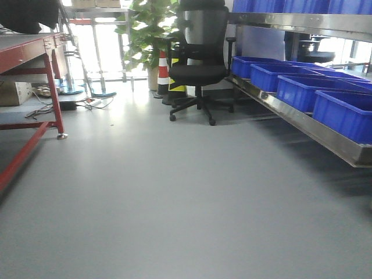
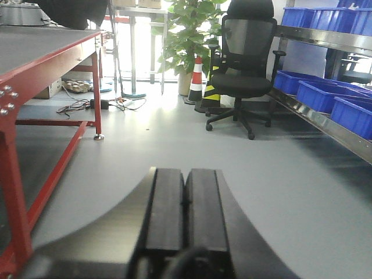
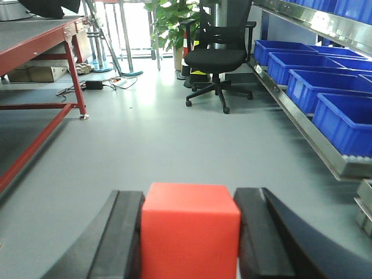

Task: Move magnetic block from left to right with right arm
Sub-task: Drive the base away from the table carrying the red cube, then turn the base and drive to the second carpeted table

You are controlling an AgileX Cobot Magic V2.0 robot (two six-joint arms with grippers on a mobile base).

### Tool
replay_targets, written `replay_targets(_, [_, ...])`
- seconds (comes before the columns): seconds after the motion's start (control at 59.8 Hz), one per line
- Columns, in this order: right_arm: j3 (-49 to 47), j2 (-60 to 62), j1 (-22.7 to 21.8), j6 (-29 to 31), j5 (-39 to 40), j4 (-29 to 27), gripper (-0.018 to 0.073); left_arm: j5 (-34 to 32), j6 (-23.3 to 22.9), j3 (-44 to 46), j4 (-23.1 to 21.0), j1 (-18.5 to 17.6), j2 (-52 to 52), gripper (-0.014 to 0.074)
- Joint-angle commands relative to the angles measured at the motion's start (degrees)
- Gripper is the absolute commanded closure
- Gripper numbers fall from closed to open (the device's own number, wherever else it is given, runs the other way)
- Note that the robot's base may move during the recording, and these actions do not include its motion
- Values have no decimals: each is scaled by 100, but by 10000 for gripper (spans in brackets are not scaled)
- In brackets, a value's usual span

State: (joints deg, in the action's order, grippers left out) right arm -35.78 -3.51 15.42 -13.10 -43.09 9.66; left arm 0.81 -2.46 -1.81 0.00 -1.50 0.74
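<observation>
The magnetic block (image 3: 190, 232), a plain bright-red cube, fills the gap between the black fingers (image 3: 125, 238) of my right gripper (image 3: 190, 200), which is shut on it and holds it above the grey floor. In the left wrist view my left gripper (image 2: 185, 174) is shut with its two black pads pressed together and nothing between them. Neither gripper nor the block shows in the front view.
A red-framed table (image 1: 26, 52) stands at the left. A black office chair (image 1: 199, 64) and a potted plant (image 1: 148, 29) stand ahead, with a traffic cone (image 1: 163, 72) between them. A steel shelf with several blue bins (image 1: 302, 90) runs along the right. Cables (image 1: 87, 103) lie on the floor.
</observation>
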Motion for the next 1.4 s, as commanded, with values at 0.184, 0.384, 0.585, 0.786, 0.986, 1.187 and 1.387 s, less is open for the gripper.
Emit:
replay_targets(0.184, [-144,-94,-21,36,503,48,459,-514,-25,-49,0,11,84,713])
replay_targets(0.384, [-144,-94,-21,36,503,48,459,-514,-25,-49,0,11,84,713])
replay_targets(0.585, [-144,-94,-21,36,503,48,459,-514,-25,-49,0,11,84,713])
replay_targets(0.786, [-144,-94,-21,36,503,48,459,-514,-25,-49,0,11,84,713])
replay_targets(0.986, [-144,-94,-21,36,508,48,459,-514,-25,-49,0,11,84,713])
replay_targets(1.187, [-144,-94,-21,36,508,48,459,-514,-25,-49,0,11,84,713])
replay_targets(1.387, [-144,-94,-21,36,508,48,459,-514,-25,-49,0,11,84,713])
